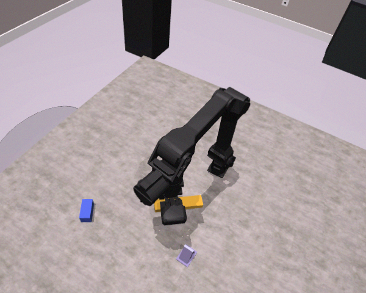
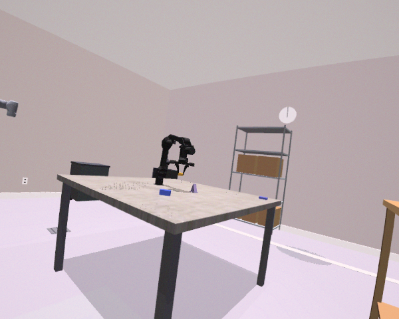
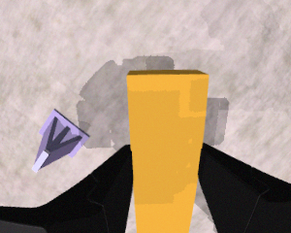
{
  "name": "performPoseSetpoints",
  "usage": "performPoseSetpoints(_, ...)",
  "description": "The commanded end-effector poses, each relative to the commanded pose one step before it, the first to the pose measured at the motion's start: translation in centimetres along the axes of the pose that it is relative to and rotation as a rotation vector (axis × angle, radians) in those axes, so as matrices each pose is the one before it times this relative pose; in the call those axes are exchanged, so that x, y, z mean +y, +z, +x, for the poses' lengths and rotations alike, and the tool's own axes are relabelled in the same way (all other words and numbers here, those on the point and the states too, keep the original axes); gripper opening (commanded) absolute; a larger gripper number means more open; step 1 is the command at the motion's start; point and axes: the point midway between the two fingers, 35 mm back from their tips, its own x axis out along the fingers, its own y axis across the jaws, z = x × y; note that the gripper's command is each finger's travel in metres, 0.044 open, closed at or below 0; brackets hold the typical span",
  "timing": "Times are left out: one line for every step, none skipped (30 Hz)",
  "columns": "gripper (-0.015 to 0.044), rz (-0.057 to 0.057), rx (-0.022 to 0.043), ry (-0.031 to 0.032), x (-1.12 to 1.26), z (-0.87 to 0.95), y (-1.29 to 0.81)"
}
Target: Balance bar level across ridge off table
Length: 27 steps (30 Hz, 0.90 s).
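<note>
Now end effector (image 3: 165, 188) clamped on orange bar (image 3: 167, 155), held above table (image 1: 271, 220); ridge (image 1: 186, 255) nearby.

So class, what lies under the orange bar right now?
Only tabletop and shadow; the bar hangs lifted in the claw. The ridge sits off to one side. The table beneath the bar is bare.

No readable text anywhere — no labels, brands or numbers. Wall clock (image 2: 287, 115) too small to read — face blank.
</note>
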Motion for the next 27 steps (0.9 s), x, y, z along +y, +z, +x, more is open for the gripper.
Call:
performPoseSetpoints(0.0000,-0.0914,0.00094,0.00186,1.199,-0.149,-0.022)
performPoseSetpoints(0.0000,-0.0278,-0.00001,0.00030,0.367,-0.021,0.031)
performPoseSetpoints(0.0000,-0.0258,-0.00002,0.00029,0.355,-0.020,0.041)
performPoseSetpoints(0.0000,-0.0258,-0.00002,0.00029,0.355,-0.018,0.045)
performPoseSetpoints(0.0000,-0.0258,-0.00003,0.00030,0.356,-0.016,0.050)
performPoseSetpoints(0.0000,-0.0258,-0.00003,0.00030,0.356,-0.013,0.054)
performPoseSetpoints(0.0000,-0.0258,-0.00004,0.00030,0.357,-0.011,0.059)
performPoseSetpoints(0.0000,-0.0247,-0.00004,0.00030,0.357,-0.011,0.067)
performPoseSetpoints(0.0000,-0.0247,-0.00005,0.00030,0.357,-0.009,0.072)
performPoseSetpoints(0.0000,-0.0247,-0.00005,0.00030,0.357,-0.007,0.076)
performPoseSetpoints(0.0000,-0.0247,-0.00005,0.00030,0.357,-0.004,0.080)
performPoseSetpoints(0.0000,-0.0247,-0.00006,0.00030,0.358,-0.002,0.085)
performPoseSetpoints(0.0000,-0.0234,-0.00006,0.00030,0.356,-0.002,0.091)
performPoseSetpoints(0.0000,-0.0235,-0.00006,0.00030,0.356,0.000,0.095)
performPoseSetpoints(0.0000,-0.0235,-0.00007,0.00030,0.356,0.003,0.099)
performPoseSetpoints(0.0000,-0.0235,-0.00007,0.00030,0.356,0.005,0.102)
performPoseSetpoints(0.0000,-0.0235,-0.00007,0.00030,0.356,0.007,0.106)
performPoseSetpoints(0.0000,-0.0219,-0.00008,0.00029,0.354,0.007,0.109)
performPoseSetpoints(0.0000,-0.0219,-0.00008,0.00029,0.354,0.009,0.113)
performPoseSetpoints(0.0000,-0.0219,-0.00008,0.00029,0.354,0.011,0.116)
performPoseSetpoints(0.0000,-0.0219,-0.00009,0.00029,0.354,0.014,0.119)
performPoseSetpoints(0.0000,-0.0219,-0.00009,0.00029,0.354,0.016,0.123)
performPoseSetpoints(0.0000,-0.0201,-0.00009,0.00029,0.350,0.015,0.122)
performPoseSetpoints(0.0000,-0.0201,-0.00009,0.00029,0.350,0.017,0.124)
performPoseSetpoints(0.0000,-0.0201,-0.00009,0.00029,0.350,0.019,0.127)
performPoseSetpoints(0.0000,-0.0201,-0.00009,0.00029,0.350,0.022,0.130)
performPoseSetpoints(0.0000,-0.0201,-0.00010,0.00029,0.350,0.024,0.132)
